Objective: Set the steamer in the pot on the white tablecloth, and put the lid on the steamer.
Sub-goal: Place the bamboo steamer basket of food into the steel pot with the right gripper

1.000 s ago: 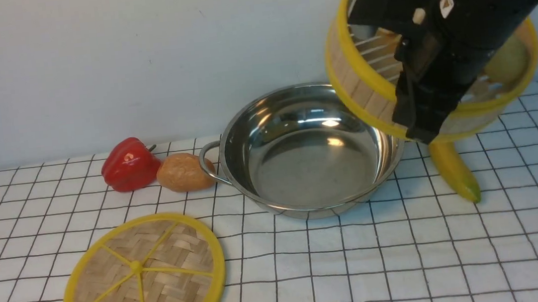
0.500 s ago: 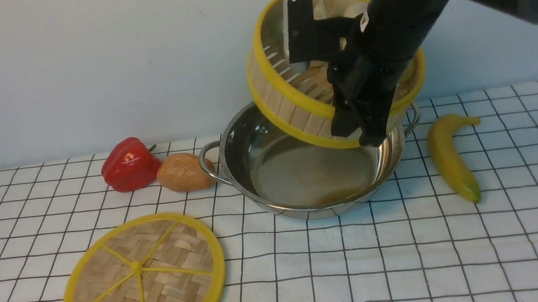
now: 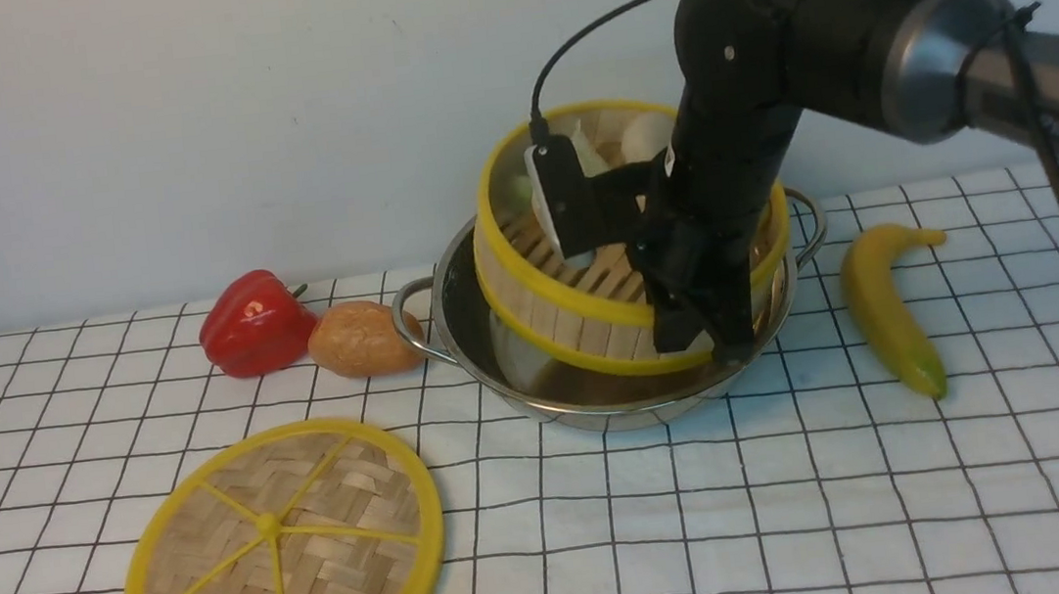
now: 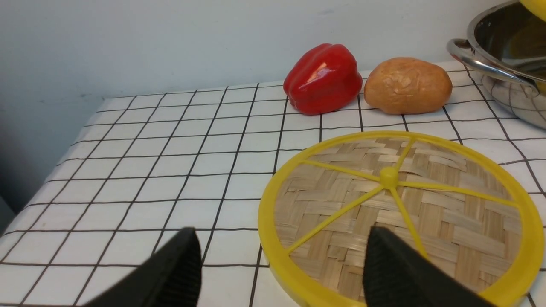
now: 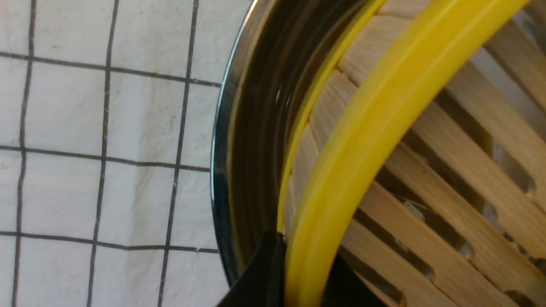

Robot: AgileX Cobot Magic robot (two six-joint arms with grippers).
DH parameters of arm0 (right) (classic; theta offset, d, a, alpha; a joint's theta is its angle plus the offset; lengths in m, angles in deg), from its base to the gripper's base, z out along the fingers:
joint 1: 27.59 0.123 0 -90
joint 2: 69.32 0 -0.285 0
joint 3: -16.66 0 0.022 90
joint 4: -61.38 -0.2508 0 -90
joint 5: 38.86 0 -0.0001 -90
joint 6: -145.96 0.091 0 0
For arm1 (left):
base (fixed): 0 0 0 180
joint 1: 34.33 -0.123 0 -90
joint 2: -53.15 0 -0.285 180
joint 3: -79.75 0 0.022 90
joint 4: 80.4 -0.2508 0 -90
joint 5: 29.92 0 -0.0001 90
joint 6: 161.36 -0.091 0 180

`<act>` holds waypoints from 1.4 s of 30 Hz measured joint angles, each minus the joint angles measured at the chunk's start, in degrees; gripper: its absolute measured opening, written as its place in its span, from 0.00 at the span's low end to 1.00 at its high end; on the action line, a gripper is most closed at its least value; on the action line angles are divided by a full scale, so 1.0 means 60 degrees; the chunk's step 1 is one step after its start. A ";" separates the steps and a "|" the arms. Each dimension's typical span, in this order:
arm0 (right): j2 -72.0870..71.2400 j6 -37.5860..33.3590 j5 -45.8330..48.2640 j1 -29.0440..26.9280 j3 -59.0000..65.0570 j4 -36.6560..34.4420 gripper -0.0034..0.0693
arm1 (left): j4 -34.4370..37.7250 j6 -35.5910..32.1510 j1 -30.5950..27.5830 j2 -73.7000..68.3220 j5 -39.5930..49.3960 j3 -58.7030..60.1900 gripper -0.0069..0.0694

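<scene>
White tablecloth [image 3: 807, 504] fills the lower frame. Pot [image 3: 591, 411] sits on it, centre. Steamer [image 3: 551, 309] is tilted, bottom rim down inside the pot. Lid [image 3: 281, 549] lies flat on the cloth, lower left. Right gripper [image 3: 706, 337] is clamped on the steamer's near rim. Left gripper [image 4: 281, 256] has jaws spread wide, holding nothing, short of the lid.

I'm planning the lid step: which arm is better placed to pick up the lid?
Left. The left gripper is open close to the lid on the robot's left, while the right gripper is shut on the steamer, tilted in the pot.
</scene>
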 joint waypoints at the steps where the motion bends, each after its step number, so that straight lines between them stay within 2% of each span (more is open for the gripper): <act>1: 0.0026 -0.0176 0.0000 0.0000 0.0000 0.0000 0.13 | 0.0000 0.0000 0.0000 0.0000 0.0000 0.0000 0.71; 21: 0.0646 -0.0371 -0.0192 0.0000 -0.0009 0.0041 0.14 | 0.0000 0.0000 0.0000 0.0000 0.0000 0.0000 0.71; 26: 0.0646 -0.0363 -0.0446 0.0000 -0.0016 0.0054 0.26 | 0.0000 0.0000 0.0000 0.0000 0.0000 0.0000 0.71; 31: 0.0584 -0.0407 -0.0802 0.0018 -0.0076 0.0056 0.46 | 0.0000 0.0000 0.0000 0.0000 0.0000 0.0000 0.71; 35: 0.0583 -0.0407 -0.0849 0.0017 -0.0076 0.0064 0.51 | 0.0000 0.0000 0.0000 0.0000 0.0000 0.0000 0.71; 42: 0.0583 -0.0121 -0.0842 0.0017 -0.0076 0.0094 0.52 | 0.0000 0.0000 0.0000 0.0000 0.0000 0.0000 0.71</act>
